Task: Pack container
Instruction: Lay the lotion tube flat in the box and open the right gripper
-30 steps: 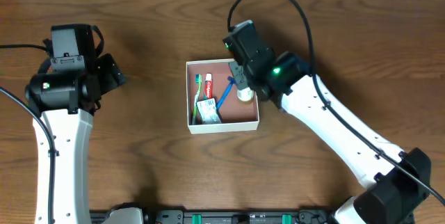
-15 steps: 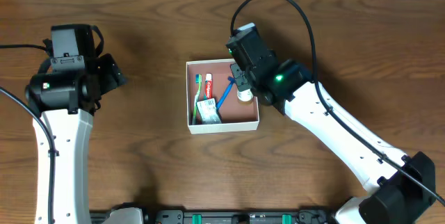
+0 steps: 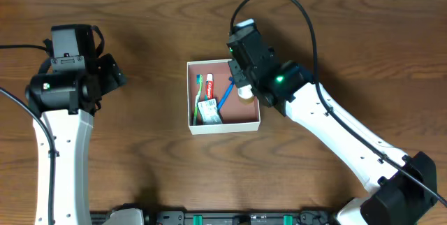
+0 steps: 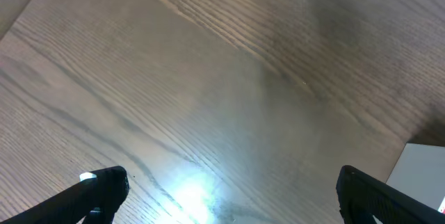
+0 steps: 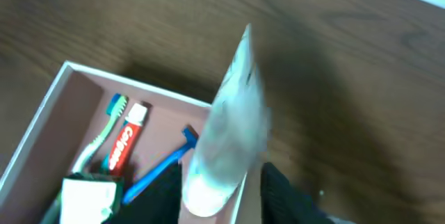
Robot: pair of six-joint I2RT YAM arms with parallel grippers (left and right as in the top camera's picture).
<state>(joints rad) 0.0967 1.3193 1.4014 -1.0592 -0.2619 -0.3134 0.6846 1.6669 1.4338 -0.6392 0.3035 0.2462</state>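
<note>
The container (image 3: 225, 126) is a shallow white-walled square box with a pinkish-brown floor at the table's middle. In it lie a green toothbrush (image 3: 198, 92), a red-and-white toothpaste tube (image 3: 209, 85), a blue razor (image 3: 225, 98) and a green-and-white packet (image 3: 208, 110). My right gripper (image 3: 242, 84) is releasing a translucent white tube (image 5: 233, 123), tilted over the box's right wall (image 5: 245, 189); its pale end shows in the overhead view (image 3: 245, 93). My left gripper (image 4: 222, 193) is open and empty over bare wood, left of the box.
The brown wooden table (image 3: 140, 169) surrounds the box. A white corner of the box (image 4: 421, 172) shows at the right edge of the left wrist view. A black cable (image 3: 297, 8) arches above the right arm.
My right gripper has shifted slightly towards the far side and is now releasing the tube. The left arm has not moved.
</note>
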